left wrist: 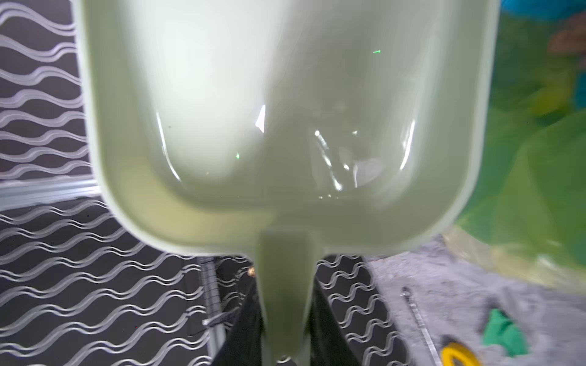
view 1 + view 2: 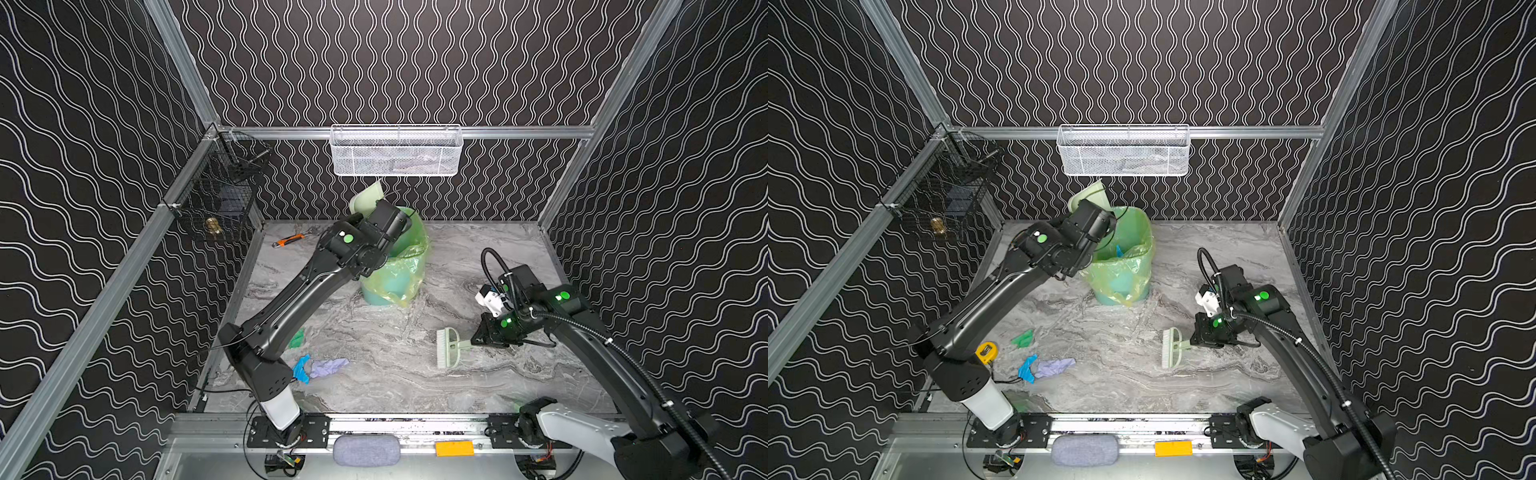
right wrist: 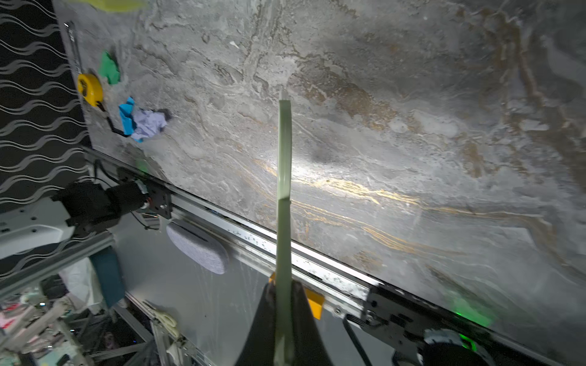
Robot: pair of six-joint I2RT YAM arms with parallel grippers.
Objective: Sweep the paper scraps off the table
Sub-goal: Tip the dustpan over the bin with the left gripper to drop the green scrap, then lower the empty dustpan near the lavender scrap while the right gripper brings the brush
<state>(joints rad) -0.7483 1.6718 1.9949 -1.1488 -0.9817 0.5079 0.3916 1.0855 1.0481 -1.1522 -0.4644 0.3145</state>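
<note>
Green-lined bin (image 2: 395, 270) just beside left gripper (image 1: 285, 329); orange-handled wrench (image 2: 289, 240) near it; white mesh basket (image 2: 397, 151) above; yellow tape measure (image 2: 986, 352) well apart.

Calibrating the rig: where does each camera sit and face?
Top views: high at the front, looking down on the table; left arm and right arm show.
Left wrist: along the left gripper into the raised dustpan.
Right wrist: along the right gripper and brush, across the table.
Wrist views share the green scrap and tape measure.
</note>
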